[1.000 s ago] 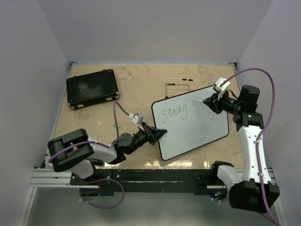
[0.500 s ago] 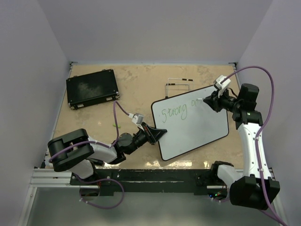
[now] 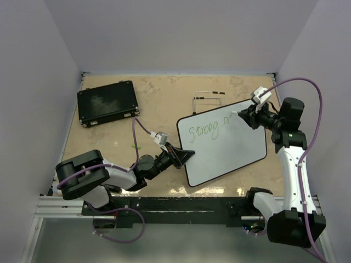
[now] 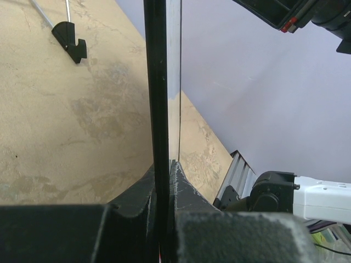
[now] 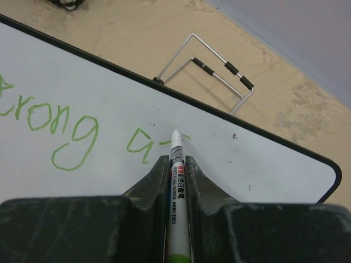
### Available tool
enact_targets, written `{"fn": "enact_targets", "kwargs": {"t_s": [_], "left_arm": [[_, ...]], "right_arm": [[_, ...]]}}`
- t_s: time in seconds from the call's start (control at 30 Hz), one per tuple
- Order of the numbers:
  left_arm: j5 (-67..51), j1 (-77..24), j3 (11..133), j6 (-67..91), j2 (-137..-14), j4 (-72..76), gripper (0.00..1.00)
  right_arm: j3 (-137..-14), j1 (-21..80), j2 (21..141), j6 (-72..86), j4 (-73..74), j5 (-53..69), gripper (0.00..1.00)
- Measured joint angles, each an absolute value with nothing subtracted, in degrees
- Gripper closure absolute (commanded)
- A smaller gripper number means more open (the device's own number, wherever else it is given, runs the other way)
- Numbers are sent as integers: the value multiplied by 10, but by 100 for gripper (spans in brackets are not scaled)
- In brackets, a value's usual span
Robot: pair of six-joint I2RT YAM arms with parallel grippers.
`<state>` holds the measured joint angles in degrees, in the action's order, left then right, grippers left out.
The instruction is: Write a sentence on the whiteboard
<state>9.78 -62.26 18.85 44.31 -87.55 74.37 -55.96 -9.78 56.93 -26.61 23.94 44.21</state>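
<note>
**Marker on the board, two words not yet complete**

From above, the sentence [image 3: 204, 130] read only "Strong" and an "a". In the right wrist view its first letter was cut off at the frame's left edge, and the marker [image 5: 175, 147] tip covered a short green stroke after the "a". The left wrist view showed the whiteboard [image 3: 227, 143] edge-on, so none of the writing was visible there.

The black case [image 3: 107, 102] lay closed at the far left of the table [image 3: 164, 98] (nothing of its inside showed). A wire stand [image 3: 208, 97] lay just beyond the board.

The board sat askew, right of centre. The left arm lay low and stretched out, with the left gripper [image 3: 184, 155] clamped on the board's left edge. The right arm stood tall and bent inward, with the right gripper [image 5: 175, 161] closed tight on the marker, whose tip touched the board.
</note>
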Motion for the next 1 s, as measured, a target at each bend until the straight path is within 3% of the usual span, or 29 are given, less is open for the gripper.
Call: {"fn": "enact_targets", "kwargs": {"t_s": [1.0], "left_arm": [[99, -623, 189, 445, -878, 745, 100]], "right_arm": [[-555, -98, 570, -331, 317, 456, 100]]}}
